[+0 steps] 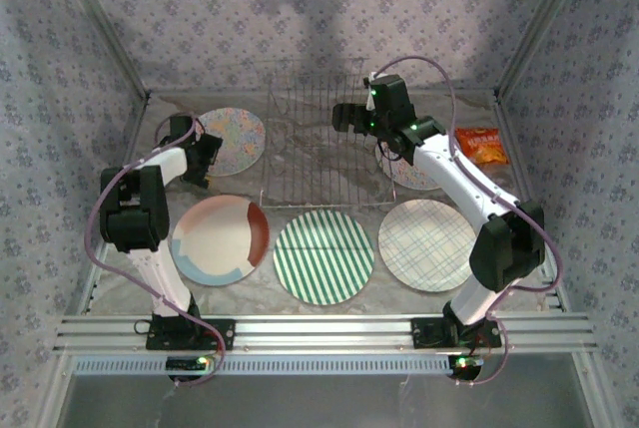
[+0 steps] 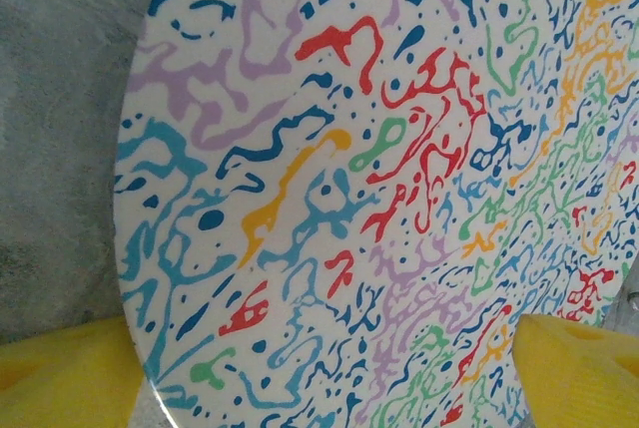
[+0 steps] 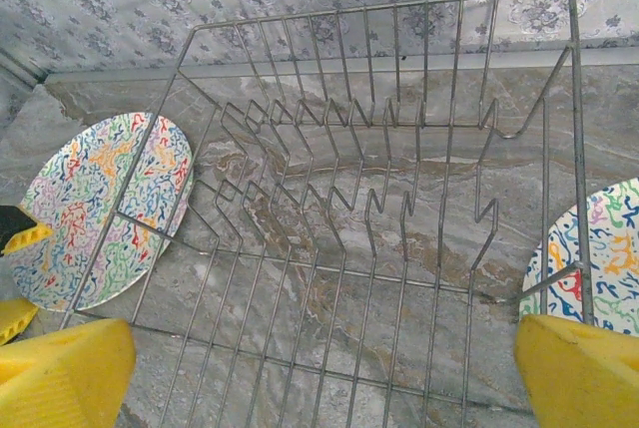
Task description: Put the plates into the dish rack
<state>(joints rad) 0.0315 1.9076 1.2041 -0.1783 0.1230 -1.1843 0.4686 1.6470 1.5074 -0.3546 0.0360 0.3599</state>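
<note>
Five plates [image 1: 322, 258] lie flat around the wire dish rack [image 1: 319, 149], none loaded yet, while the left gripper [image 1: 208, 162], fingers spread wide, hangs over the left floral plate [image 1: 232, 139]'s rim, seemingly to grasp it, and the right gripper [image 1: 344, 116] hovers open above the rack.

right gripper [image 3: 321, 373]: jaws wide apart, above rack's near side | dish rack [image 3: 379, 199]: stands on grey table [image 3: 614, 139], toward its far edge | floral plate [image 3: 100, 204]: flat, just left of rack | second floral plate [image 3: 609, 258]: right of rack, partly seen
</note>
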